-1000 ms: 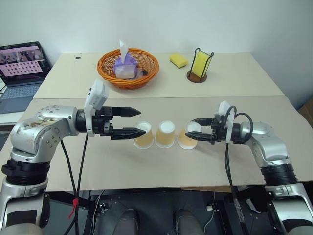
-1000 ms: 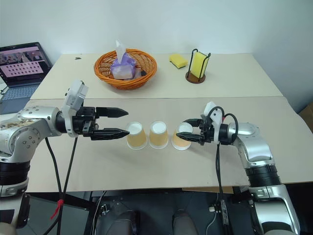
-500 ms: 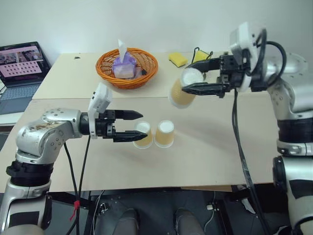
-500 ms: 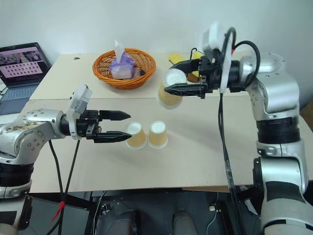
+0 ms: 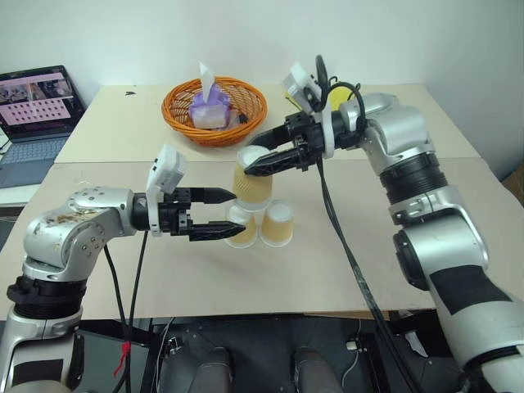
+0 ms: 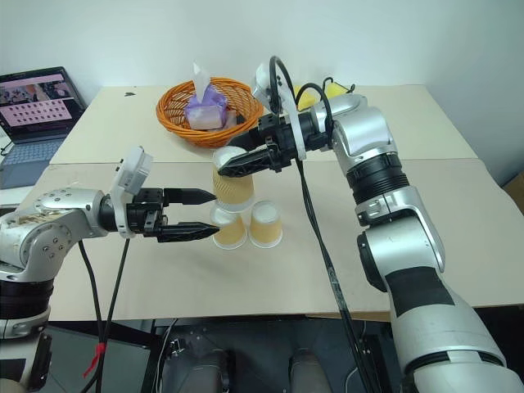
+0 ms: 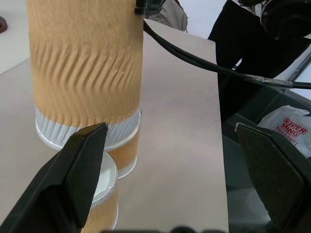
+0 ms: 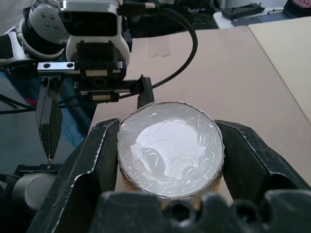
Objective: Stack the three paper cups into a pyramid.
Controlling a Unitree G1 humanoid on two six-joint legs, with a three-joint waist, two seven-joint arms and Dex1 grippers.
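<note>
tan ribbed paper cup (image 5: 252, 181), white base, upturned

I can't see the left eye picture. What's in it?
The right gripper holds one upside-down paper cup just above two more cups on the table. The open left gripper waits beside them, with an orange basket behind.

Three paper cups are showing: two (image 5: 239, 224) (image 5: 278, 223) are sitting on the table (image 5: 393, 237), one (image 5: 252, 176) is hanging above them. One basket (image 5: 214, 112), one laptop (image 5: 33, 110), two sponges (image 5: 291, 96) (image 5: 337, 97) and two grippers (image 5: 223, 214) (image 5: 255, 162) are also showing.
</note>
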